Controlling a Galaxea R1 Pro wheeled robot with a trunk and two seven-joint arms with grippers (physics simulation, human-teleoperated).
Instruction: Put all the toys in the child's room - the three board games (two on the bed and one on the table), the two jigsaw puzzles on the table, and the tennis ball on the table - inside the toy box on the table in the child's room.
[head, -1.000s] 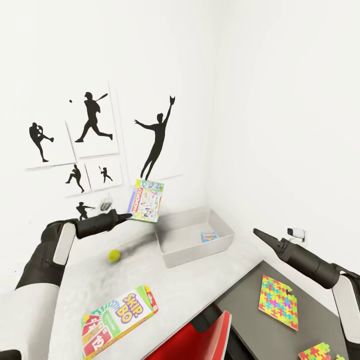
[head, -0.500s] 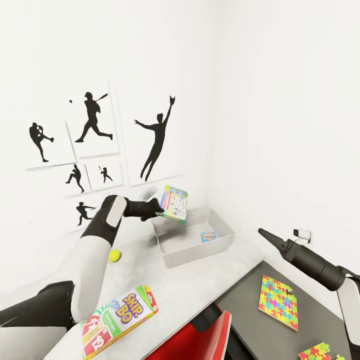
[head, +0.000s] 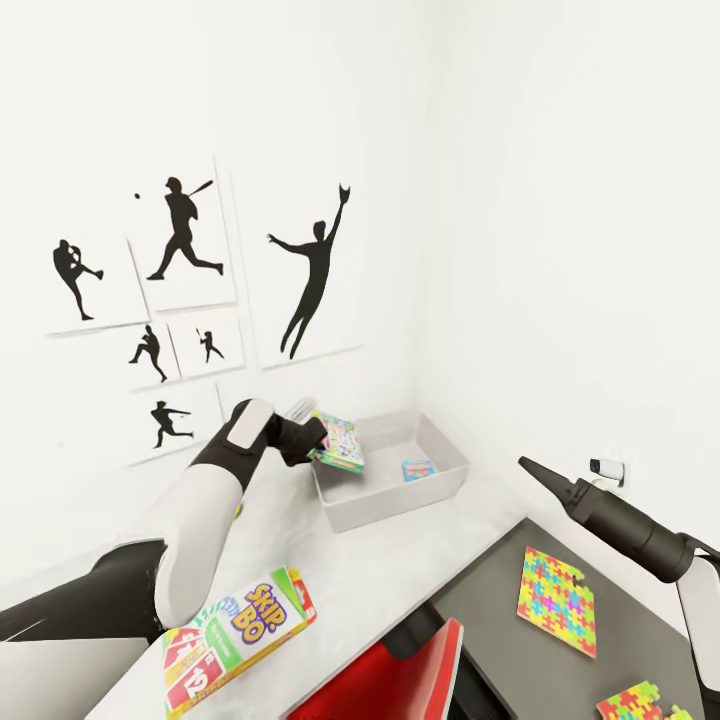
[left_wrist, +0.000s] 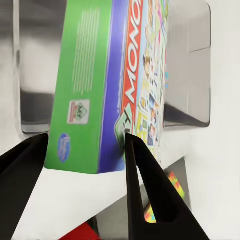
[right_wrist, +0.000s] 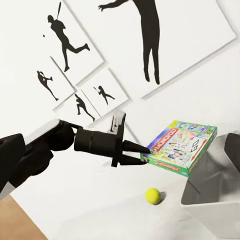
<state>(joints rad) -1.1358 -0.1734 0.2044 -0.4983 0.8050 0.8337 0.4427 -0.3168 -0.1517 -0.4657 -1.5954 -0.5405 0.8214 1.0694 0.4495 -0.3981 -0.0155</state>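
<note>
- Since a second ago left gripper (head: 318, 447) carries the green-edged board game (head: 338, 444) from 10 o'clock of the toy box (head: 440, 486) to over its near-left rim; box now tips flatter, less upright.
- Left gripper: clamped on the board game's short edge; left wrist view shows fingers (left_wrist: 145, 190) either side of the box end (left_wrist: 107, 85), one on the printed face, one toward the green back.
- Right gripper (head: 531, 468): empty, hovers at 3 o'clock of the toy box above the dark tabletop (head: 480, 610); tips are wide apart.
- Toy box sits on the table (head: 370, 570) in the wall corner, small blue game (head: 418, 469) already lying inside.
- SKIP-BO box (head: 235, 640) lies flat at 7 o'clock of the toy box, well apart from it.
- Tennis ball (right_wrist: 153, 195) on the table just beside the toy box's outer wall, below the held game in right wrist view.
- Jigsaw puzzle (head: 557, 603) flat on the dark tabletop at 5 o'clock of the toy box; second puzzle (head: 640, 704) further toward 5 o'clock, at the frame edge.
- Handling, judged: game box is light, stiff cardboard with glossy print, so slippery in a pinch; held at one end it can swing or slide out. Grip an edge across the thin side, near the middle, with moderate squeeze to avoid denting.
- Step, judged: box is about ready to be released into the toy box.
</note>
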